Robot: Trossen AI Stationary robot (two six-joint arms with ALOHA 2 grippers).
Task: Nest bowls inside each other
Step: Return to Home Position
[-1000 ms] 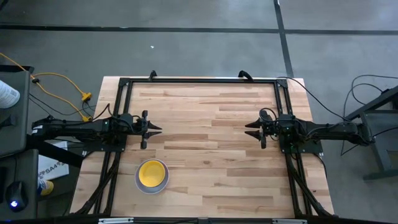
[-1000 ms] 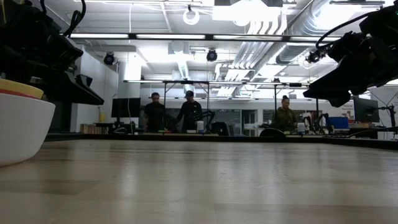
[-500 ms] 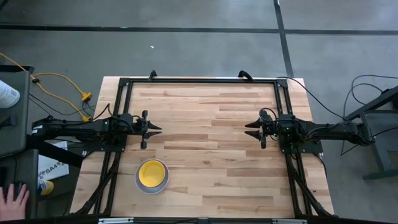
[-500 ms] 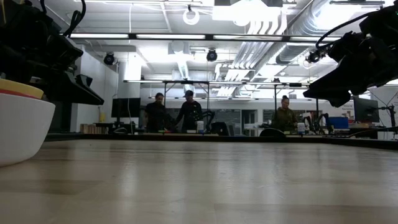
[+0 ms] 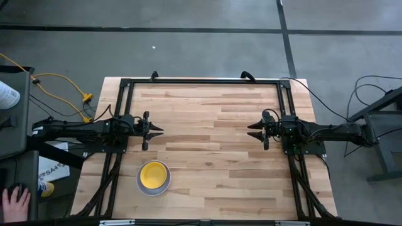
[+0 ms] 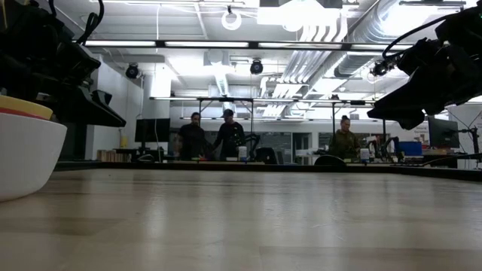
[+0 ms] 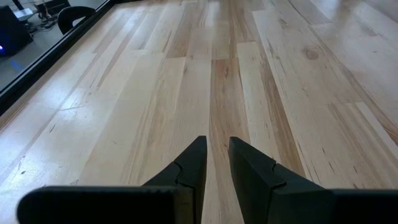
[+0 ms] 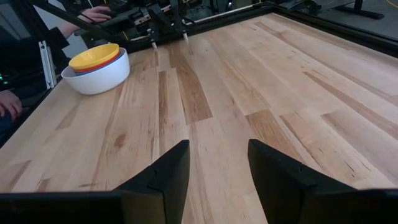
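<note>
The bowls stand nested in one stack point(image 5: 154, 177) near the table's near left corner. The white bowl point(image 8: 99, 76) rests on the wood and holds a blue one, a pink-red one and, on top, the yellow bowl point(image 8: 93, 55). In the low view the stack point(image 6: 22, 154) shows at the left edge. My left gripper point(image 5: 159, 130) point(image 7: 217, 145) hovers at mid-left above the table, beyond the stack, open by a narrow gap and holding nothing. My right gripper point(image 5: 250, 130) point(image 8: 219, 148) hovers at mid-right, open wider, nothing between its fingers.
A black frame rail point(image 5: 201, 80) runs along the table's far and side edges. Bare wood point(image 5: 207, 150) lies between the two grippers. A person's hand point(image 5: 12, 202) shows beyond the table's near left corner. Other people stand in the room behind point(image 6: 226, 135).
Both arms and the stack of bowls have kept still. A person's hand has come into view on the floor side of the table's near left corner.
</note>
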